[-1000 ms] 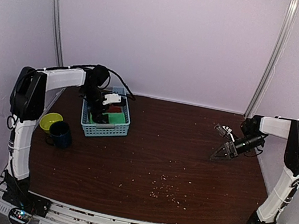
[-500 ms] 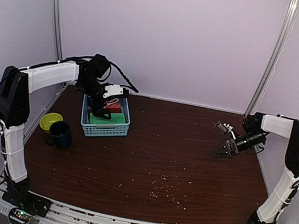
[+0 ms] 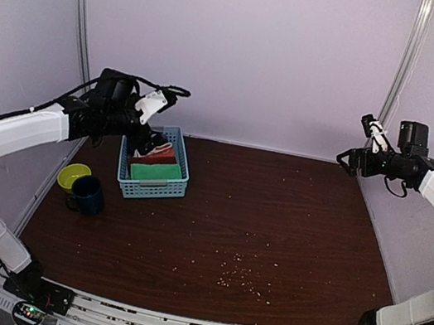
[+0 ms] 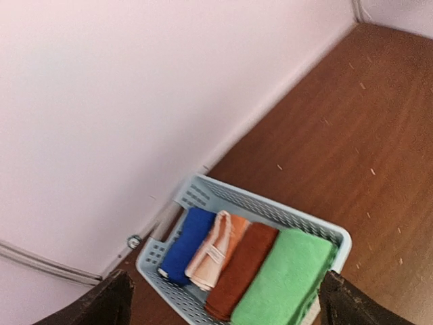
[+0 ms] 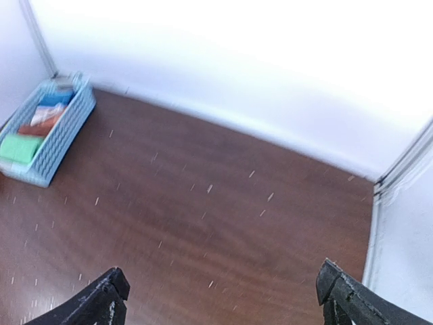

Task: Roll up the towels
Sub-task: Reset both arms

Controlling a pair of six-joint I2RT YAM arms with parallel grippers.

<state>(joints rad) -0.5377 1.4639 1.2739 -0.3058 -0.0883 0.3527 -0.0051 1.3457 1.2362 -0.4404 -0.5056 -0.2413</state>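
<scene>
Four cloths lie side by side in a light-blue basket. The rust towel and the green towel are rolled or folded there, next to a blue cloth and a white-and-orange cloth. From above, the green towel sits nearest in the basket, with the rust towel behind it. My left gripper hangs open and empty above the basket. My right gripper is open and empty, raised high at the back right, far from the basket.
A yellow bowl and a dark blue mug stand left of the basket near the table's left edge. Pale crumbs dot the brown tabletop. Walls close in on three sides, with metal posts at the back corners.
The left gripper has risen out of the basket. The right gripper has lifted off the table's right side, up toward the back wall. The cloths stayed put.
</scene>
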